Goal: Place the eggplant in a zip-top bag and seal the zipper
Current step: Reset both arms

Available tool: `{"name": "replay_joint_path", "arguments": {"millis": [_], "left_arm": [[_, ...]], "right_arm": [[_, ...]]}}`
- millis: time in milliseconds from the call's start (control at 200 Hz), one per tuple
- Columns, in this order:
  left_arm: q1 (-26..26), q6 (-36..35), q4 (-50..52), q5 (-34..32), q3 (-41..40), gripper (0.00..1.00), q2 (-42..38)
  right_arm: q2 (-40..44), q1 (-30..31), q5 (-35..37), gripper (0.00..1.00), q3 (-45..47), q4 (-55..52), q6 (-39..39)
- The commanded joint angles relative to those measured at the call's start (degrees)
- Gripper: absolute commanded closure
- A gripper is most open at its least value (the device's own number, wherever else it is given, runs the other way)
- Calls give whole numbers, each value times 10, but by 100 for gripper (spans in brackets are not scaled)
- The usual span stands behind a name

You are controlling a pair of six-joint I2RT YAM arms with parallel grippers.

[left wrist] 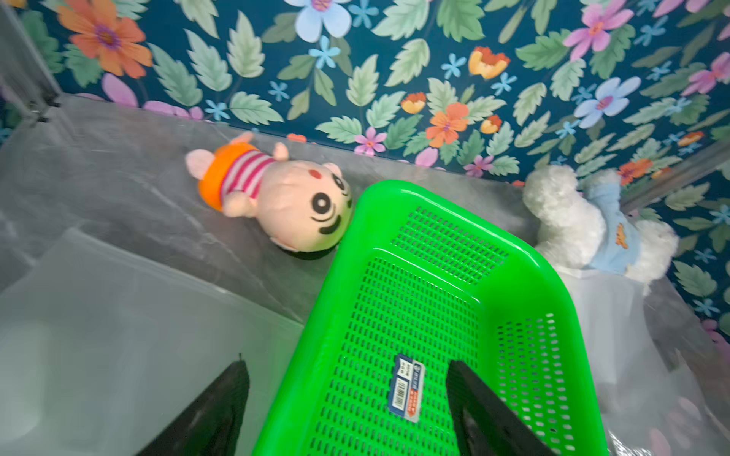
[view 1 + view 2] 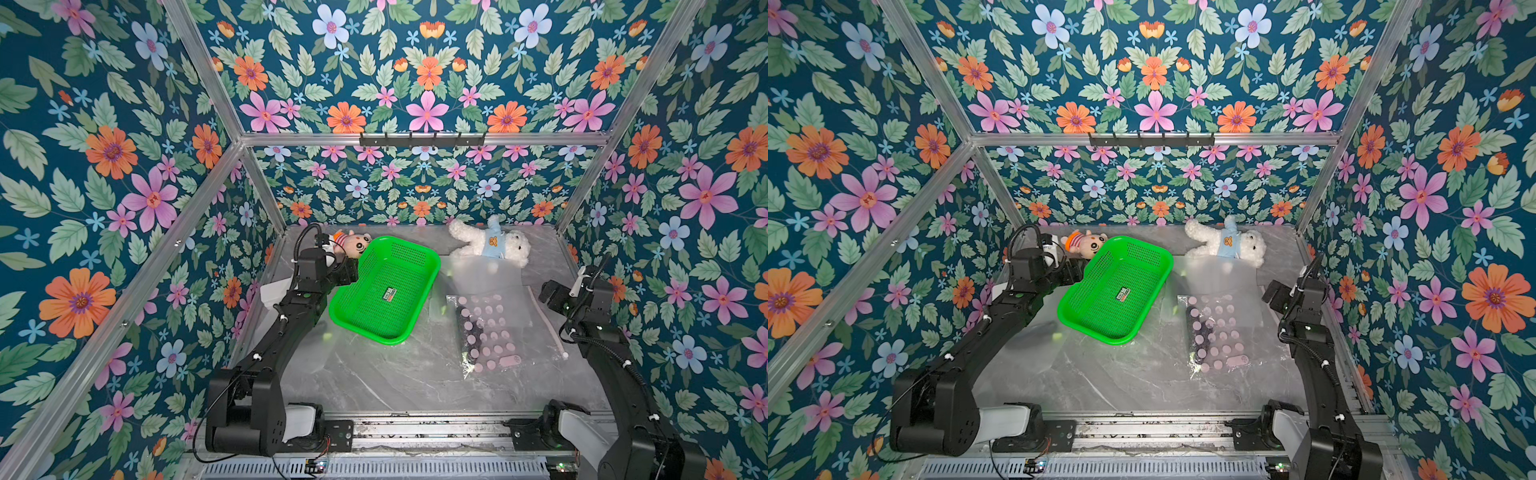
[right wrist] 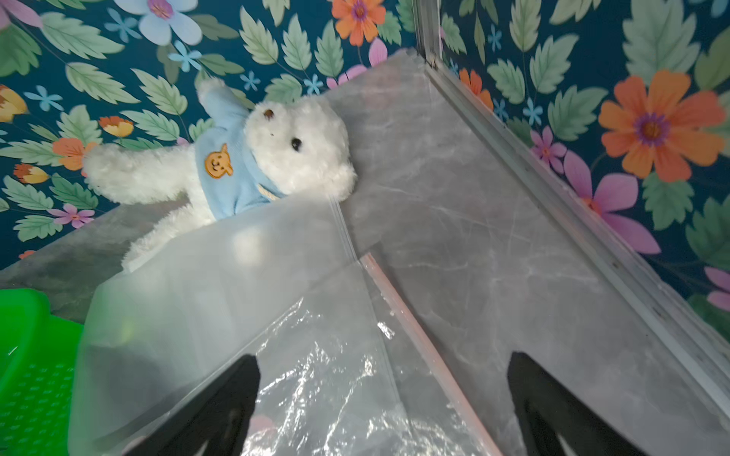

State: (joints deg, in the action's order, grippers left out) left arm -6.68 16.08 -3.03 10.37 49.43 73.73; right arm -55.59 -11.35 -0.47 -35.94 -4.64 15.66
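Note:
The zip-top bag (image 2: 494,332) lies flat on the marble table, right of centre, translucent with pink dots. The dark purple eggplant (image 2: 466,332) is inside it along its left side, and shows in both top views (image 2: 1198,332). The pink zipper (image 2: 548,324) runs along the bag's right edge, with the white slider (image 2: 565,355) at its near end. My right gripper (image 2: 545,292) hovers open above the zipper's far end. In the right wrist view the zipper (image 3: 411,316) passes between the open fingers (image 3: 237,395). My left gripper (image 1: 347,398) is open over the green basket's left rim, holding nothing.
The green basket (image 2: 432,266) stands tilted left of the bag. A striped-shirt doll (image 2: 353,243) and a white teddy bear (image 2: 490,245) lie at the back wall. Another translucent bag (image 2: 486,274) lies under the bear, and one more (image 2: 272,291) sits by my left arm.

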Motion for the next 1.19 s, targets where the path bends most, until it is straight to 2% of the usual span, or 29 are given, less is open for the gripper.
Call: {"name": "replay_joint_path", "arguments": {"millis": [0, 110, 205, 296, 376, 476, 586, 697, 787, 842, 867, 907, 972, 1032, 1098, 1188], "left_arm": [[27, 9, 12, -72, -17, 14, -22], [55, 19, 4, -114, -56, 11, -48], [64, 24, -15, -190, -104, 10, -77], [67, 12, -98, -255, -182, 9, -106], [68, -12, -177, -282, -236, 8, -108], [68, -33, -251, -291, -269, 1, -73], [67, -43, -363, -296, -292, 1, -1], [66, -74, -540, -313, -319, 1, 85], [63, -97, -564, -282, -309, 1, 117], [49, -131, -670, -255, -336, 1, 158], [42, -140, -681, -240, -345, 1, 172], [31, -162, -751, -252, -352, 1, 199], [33, -146, -657, -249, -333, 1, 173], [33, -153, -705, -249, -338, 1, 190], [33, -146, -670, -248, -334, 1, 178], [34, -148, -680, -250, -334, 1, 182]], "right_arm": [[13, 34, 37, 1, 29, 117, -37], [12, 71, 44, 1, 65, 188, -55], [7, 77, 49, 1, 88, 213, -39], [4, 77, 47, 1, 117, 239, -26], [-6, 77, 46, 1, 137, 259, -15], [-15, 77, 42, 1, 146, 276, -8], [-19, 77, 46, 1, 149, 292, -9], [-22, 77, 44, 1, 144, 292, -14], [-20, 77, 42, 1, 147, 293, -14], [-20, 77, 47, 1, 148, 293, -15], [-21, 77, 49, 1, 148, 295, -16], [-26, 77, 51, 1, 151, 302, -19], [-40, 77, 60, 1, 155, 318, -24], [-60, 77, 69, 1, 165, 347, -26], [-77, 77, 76, 1, 165, 374, -38], [-101, 77, 78, 1, 163, 414, -65]]}}
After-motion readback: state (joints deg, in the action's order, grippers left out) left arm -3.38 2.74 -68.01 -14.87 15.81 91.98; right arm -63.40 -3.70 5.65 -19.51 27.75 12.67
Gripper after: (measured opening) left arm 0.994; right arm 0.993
